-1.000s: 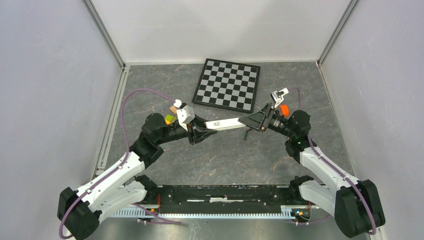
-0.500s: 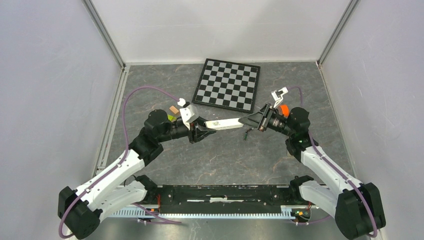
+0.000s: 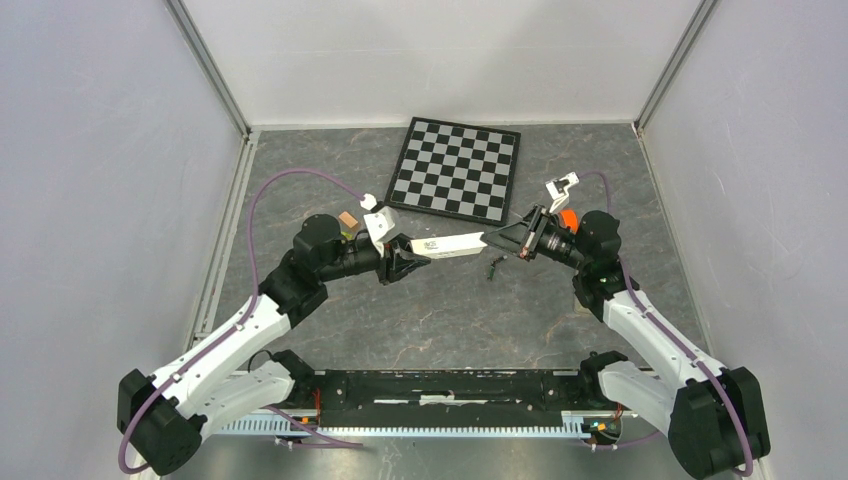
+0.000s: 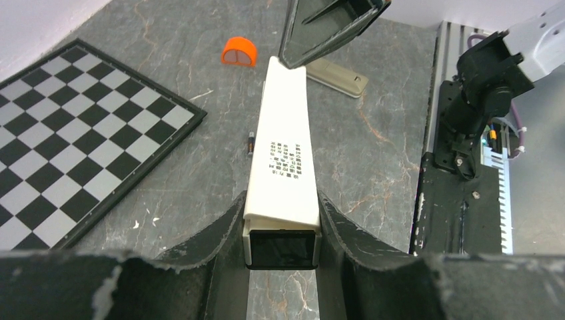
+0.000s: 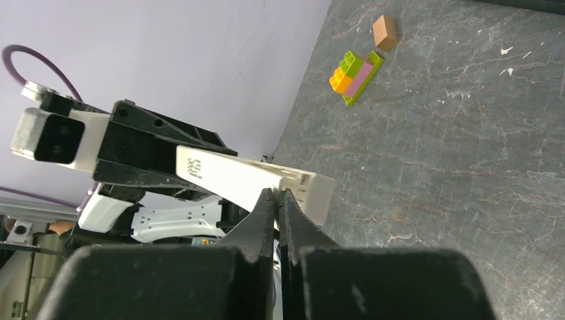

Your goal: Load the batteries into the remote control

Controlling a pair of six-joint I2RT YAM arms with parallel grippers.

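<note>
the remote control point(image 4: 282, 150) is held up above the table, between the two arms. it is a smooth white plastic bar, pale back up, with a patch of tiny print i can't read. its button face is turned away from every view. the left gripper point(image 4: 281, 207) is clamped on its near end, one rough black finger against each long side. at the far end the right gripper point(image 5: 276, 195) has its tapered black fingers pressed together, tips against the remote's notched end. i cannot tell whether anything thin sits between them. the batteries point(image 3: 493, 267) lie on the table near that end. from above they are only dark specks, so i can't count them. the left wrist view shows just one, a slim dark cylinder beside the remote's edge. past it sit a round orange cap point(image 4: 239, 52) and a plain cream block point(image 4: 338, 75). a matte checkerboard point(image 4: 80, 133), cut off by the frame, lies on the grey marbled tabletop point(image 4: 380, 153). the right wrist view shows stacked toy bricks point(image 5: 355, 72) and a small brown cube point(image 5: 384, 31).
</note>
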